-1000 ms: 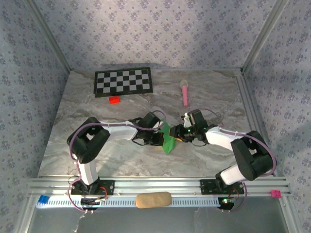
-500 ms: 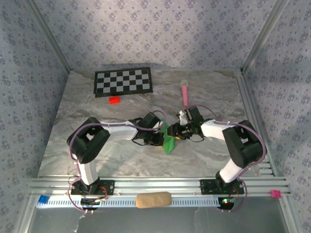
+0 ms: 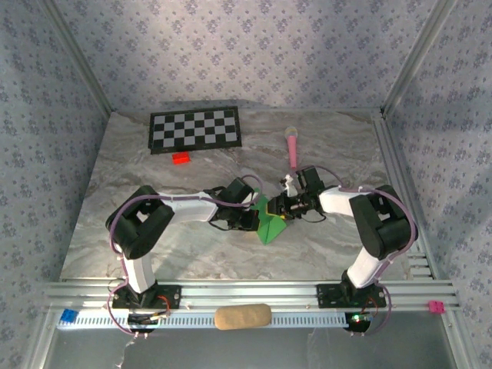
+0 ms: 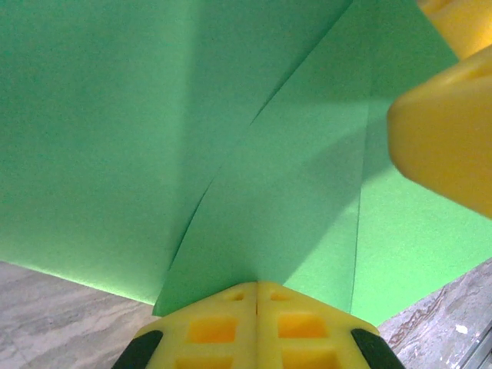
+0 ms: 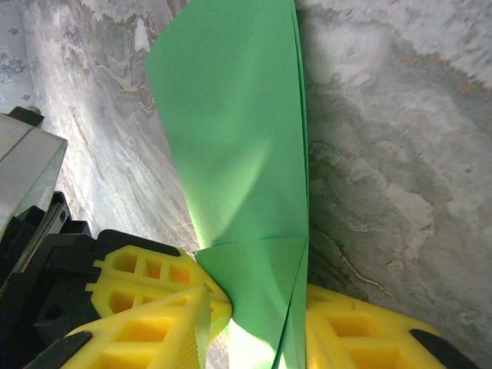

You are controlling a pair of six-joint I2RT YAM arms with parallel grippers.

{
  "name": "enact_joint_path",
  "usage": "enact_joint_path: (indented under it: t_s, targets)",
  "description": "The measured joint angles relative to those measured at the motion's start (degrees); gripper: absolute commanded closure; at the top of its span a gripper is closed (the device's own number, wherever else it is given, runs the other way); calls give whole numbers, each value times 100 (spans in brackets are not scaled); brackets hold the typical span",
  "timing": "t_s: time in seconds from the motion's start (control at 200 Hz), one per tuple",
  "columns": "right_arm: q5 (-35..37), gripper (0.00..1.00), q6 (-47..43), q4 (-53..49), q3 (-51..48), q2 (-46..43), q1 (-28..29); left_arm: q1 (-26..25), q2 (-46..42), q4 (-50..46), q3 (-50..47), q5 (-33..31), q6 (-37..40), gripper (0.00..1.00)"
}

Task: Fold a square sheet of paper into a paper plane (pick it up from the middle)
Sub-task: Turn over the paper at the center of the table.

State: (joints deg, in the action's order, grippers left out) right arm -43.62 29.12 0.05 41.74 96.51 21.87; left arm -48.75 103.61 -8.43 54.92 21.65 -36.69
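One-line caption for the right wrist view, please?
Right hand straddles the folded green paper, marble tabletop behind.

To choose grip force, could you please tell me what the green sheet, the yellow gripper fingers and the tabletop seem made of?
Green sheet: thin matte paper, holding sharp creases. Left gripper's fingers: probably plastic, matte yellow with moulded pockets. Tabletop: grey marble pattern, slight sheen; stone or printed laminate, unclear.

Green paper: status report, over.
Left gripper: jaws shut on folded green paper. Right gripper: jaws astride it, grip unclear. Pink toy, checkerboard lie well beyond.
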Motion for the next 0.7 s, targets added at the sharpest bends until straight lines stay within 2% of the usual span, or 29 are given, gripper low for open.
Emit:
enact_joint_path:
  t_s: [0.455, 0.7]
  targets:
    - [-345, 70, 11, 225, 94, 247, -138, 0, 0, 0, 0, -2, 0, 99]
    - [-376, 81, -2, 151, 133, 361, -138, -2, 0, 2, 0, -2, 0, 98]
